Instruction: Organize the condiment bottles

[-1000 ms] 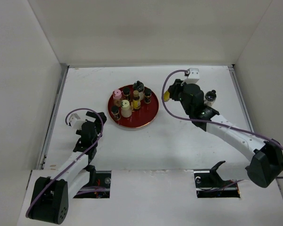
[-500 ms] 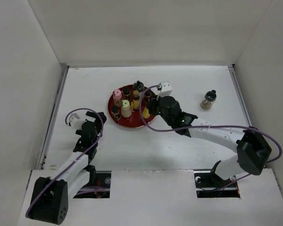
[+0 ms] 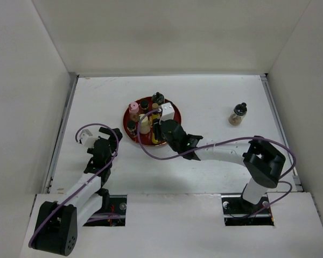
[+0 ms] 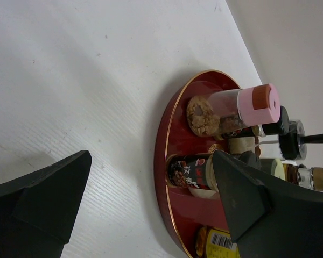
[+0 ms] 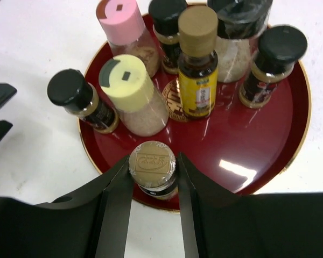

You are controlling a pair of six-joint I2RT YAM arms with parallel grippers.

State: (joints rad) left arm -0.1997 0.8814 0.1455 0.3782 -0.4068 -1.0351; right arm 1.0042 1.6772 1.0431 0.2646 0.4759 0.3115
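My right gripper [image 5: 153, 161] is shut on a slim amber bottle [image 5: 152, 163] with a tan cap, upright at the near rim of the red round tray [image 5: 247, 145]. On the tray stand a pink-capped bottle [image 5: 124, 19], a cream-capped one [image 5: 126, 80], a second amber bottle [image 5: 198, 59] and several dark-capped jars [image 5: 72, 88]. In the top view the right gripper [image 3: 159, 138] is over the tray's front edge [image 3: 175, 131]. My left gripper [image 3: 109, 130] is open and empty above the table left of the tray, facing the pink-capped bottle [image 4: 242, 105].
One dark-capped jar [image 3: 237, 113] stands alone on the white table at the right, away from the tray. White walls close in the table at the left, back and right. The right arm stretches across the table's middle.
My right gripper has swept left with the amber bottle, from right of the tray to its near rim. The lone jar and the left arm have not moved.
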